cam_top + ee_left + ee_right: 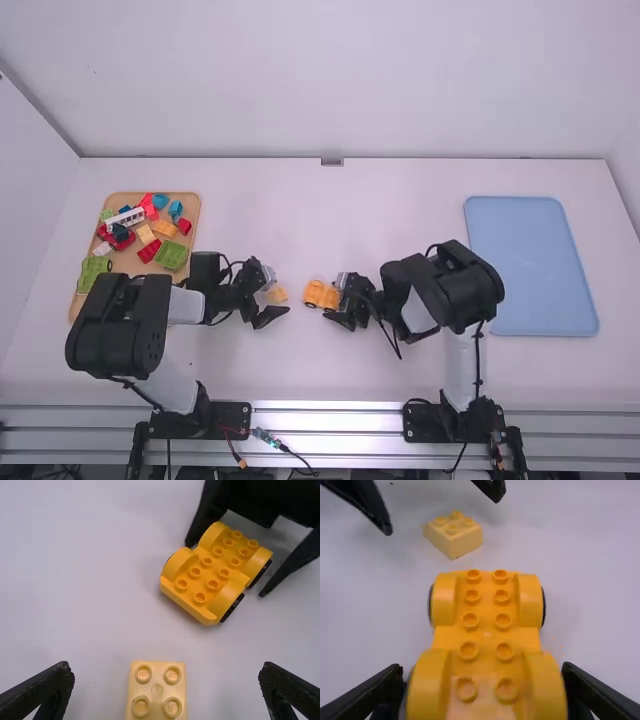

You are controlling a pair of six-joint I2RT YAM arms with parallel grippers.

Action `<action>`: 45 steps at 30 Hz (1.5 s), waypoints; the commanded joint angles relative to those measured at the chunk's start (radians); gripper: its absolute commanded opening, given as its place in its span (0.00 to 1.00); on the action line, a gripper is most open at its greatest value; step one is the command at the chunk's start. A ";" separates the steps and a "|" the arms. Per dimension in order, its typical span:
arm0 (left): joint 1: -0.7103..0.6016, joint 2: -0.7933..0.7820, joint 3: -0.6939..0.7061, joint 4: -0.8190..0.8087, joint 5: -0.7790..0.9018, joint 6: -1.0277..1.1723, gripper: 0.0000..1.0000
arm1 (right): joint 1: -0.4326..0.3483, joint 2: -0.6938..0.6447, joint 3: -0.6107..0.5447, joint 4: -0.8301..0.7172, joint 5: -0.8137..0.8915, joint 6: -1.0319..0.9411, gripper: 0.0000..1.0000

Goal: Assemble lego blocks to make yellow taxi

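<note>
Chassis and block on the white table, both between the two arms. The chassis, orange-yellow, stands upright on dark wheels, its studs in two rows facing up. Its long axis runs roughly left to right across the high view: one end points toward the block, the other toward the right arm. Which end is the front cannot be told. The block, pale yellow, lies studs up near the chassis, the two apart; its four studs form a square, and its sides are skewed to the chassis axis.

Left gripper: fingers spread wide, one on each side of the block, with a gap at each side; nothing is held. Right gripper: fingers parted around the chassis end nearer the right arm. In the left wrist view, one fingertip is close against the chassis, contact uncertain, and the other is apart from it; the chassis is straddled rather than clamped.

Left of the high view: a wooden tray of mixed bricks. Right: a blue mat.
</note>
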 commanded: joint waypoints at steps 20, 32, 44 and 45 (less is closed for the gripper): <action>-0.001 0.006 0.005 -0.061 0.027 0.115 0.99 | -0.046 0.012 0.002 -0.012 -0.099 -0.156 0.45; -0.002 0.005 0.011 -0.069 -0.085 0.120 0.99 | -0.086 0.012 0.209 -0.455 -0.196 -0.308 0.39; -0.002 0.005 0.014 -0.042 -0.106 0.105 0.85 | -0.047 0.012 0.236 -0.516 -0.148 -0.355 0.35; -0.002 0.006 0.014 -0.042 -0.105 0.104 0.83 | -0.050 0.012 0.226 -0.497 -0.148 -0.354 0.35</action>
